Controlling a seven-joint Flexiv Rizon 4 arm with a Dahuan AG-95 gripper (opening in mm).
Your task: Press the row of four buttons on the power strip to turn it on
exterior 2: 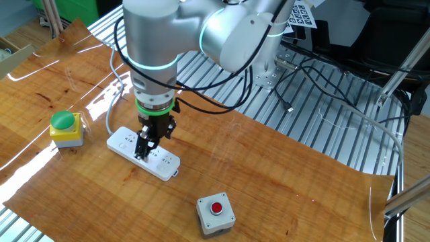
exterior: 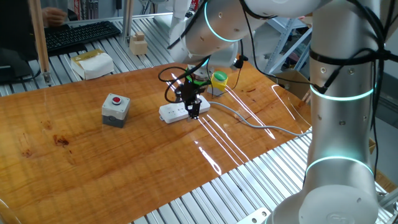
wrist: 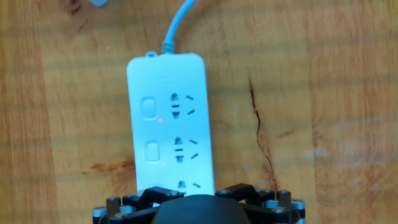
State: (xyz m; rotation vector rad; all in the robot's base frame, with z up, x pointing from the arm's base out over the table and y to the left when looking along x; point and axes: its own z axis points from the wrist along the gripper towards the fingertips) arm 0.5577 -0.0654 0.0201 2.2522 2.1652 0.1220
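Note:
The white power strip (exterior: 176, 111) (exterior 2: 127, 140) (wrist: 168, 81) lies flat on the wooden table with its grey cable (exterior: 255, 123) (wrist: 179, 22) leading away. Two switches of the row of four buttons (wrist: 150, 129) show beside their sockets in the hand view; the others are hidden under the hand's black housing (wrist: 199, 210). My gripper (exterior: 193, 111) (exterior 2: 144, 149) points straight down over the strip's middle, fingers apart and holding nothing. Its tips are at or just above the strip's top face; I cannot tell if they touch.
A grey box with a red button (exterior: 115, 109) (exterior 2: 216, 214) stands apart from the strip. A yellow box with a green cap (exterior: 218, 81) (exterior 2: 65, 128) sits past the strip's cable end. A white box (exterior: 93, 64) and a wooden block (exterior: 138, 43) lie beyond the table.

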